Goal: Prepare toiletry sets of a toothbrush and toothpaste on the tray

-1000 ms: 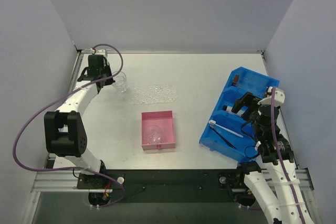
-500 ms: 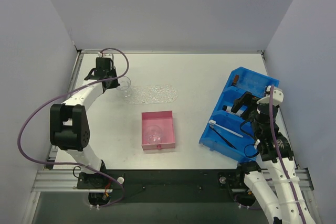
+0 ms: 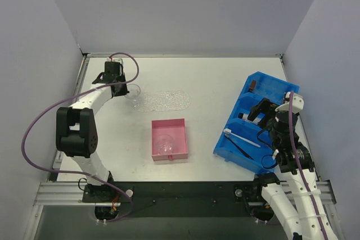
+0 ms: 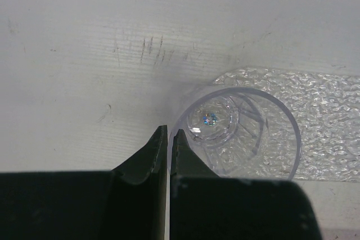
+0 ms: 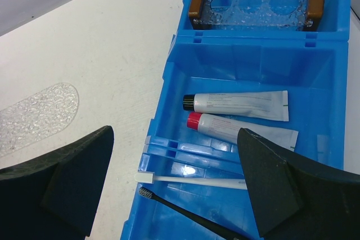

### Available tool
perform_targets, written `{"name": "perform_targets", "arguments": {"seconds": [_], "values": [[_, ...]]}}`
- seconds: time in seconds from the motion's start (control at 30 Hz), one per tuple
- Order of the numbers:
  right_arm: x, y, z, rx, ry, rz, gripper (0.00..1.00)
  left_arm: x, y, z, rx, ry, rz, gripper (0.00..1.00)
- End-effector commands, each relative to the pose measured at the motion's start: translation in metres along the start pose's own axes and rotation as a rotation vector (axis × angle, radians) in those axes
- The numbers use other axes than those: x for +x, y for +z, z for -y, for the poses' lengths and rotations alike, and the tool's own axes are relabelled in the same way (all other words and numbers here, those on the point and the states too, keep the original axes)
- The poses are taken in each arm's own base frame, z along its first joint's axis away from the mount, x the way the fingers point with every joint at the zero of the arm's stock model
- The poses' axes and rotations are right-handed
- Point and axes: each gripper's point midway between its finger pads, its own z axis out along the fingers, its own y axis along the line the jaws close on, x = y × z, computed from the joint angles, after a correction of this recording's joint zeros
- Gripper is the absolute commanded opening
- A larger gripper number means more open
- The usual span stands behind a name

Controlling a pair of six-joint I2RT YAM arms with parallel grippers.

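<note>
Your left gripper [image 4: 169,139] has its jaws pressed together on the rim of a clear plastic cup [image 4: 239,133], over the bumpy tray [image 4: 332,111]. Your right gripper [image 5: 175,132] is spread wide — between its jaws lie two toothpaste tubes [image 5: 236,105], print unreadable.

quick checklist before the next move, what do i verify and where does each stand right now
1. left gripper pinching the clear cup by its rim: ok
2. Cup set down on the tray: cannot tell; it sits over the tray's end
3. right gripper open above the blue bin: ok
4. Both toothpaste tubes lying unobstructed in the bin: ok
5. white toothbrush on the tray: not ok, it lies in the bin
6. Toothpaste on the tray: not ok
</note>
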Motion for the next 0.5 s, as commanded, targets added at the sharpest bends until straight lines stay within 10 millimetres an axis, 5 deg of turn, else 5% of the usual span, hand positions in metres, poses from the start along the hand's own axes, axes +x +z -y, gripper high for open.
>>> {"name": "perform_targets", "arguments": {"seconds": [0.0, 0.47], "values": [[-0.0034, -0.002, -0.0018, -0.006, 0.007, 0.011, 0.86, -0.0231, -0.003, 0.0061, 0.017, -0.004, 0.048, 0.0], [-0.0003, -0.0003, -0.0011, -0.002, 0.003, -0.001, 0.86, -0.0181, 0.0025, 0.0087, 0.037, -0.014, 0.024, 0.0]]}}
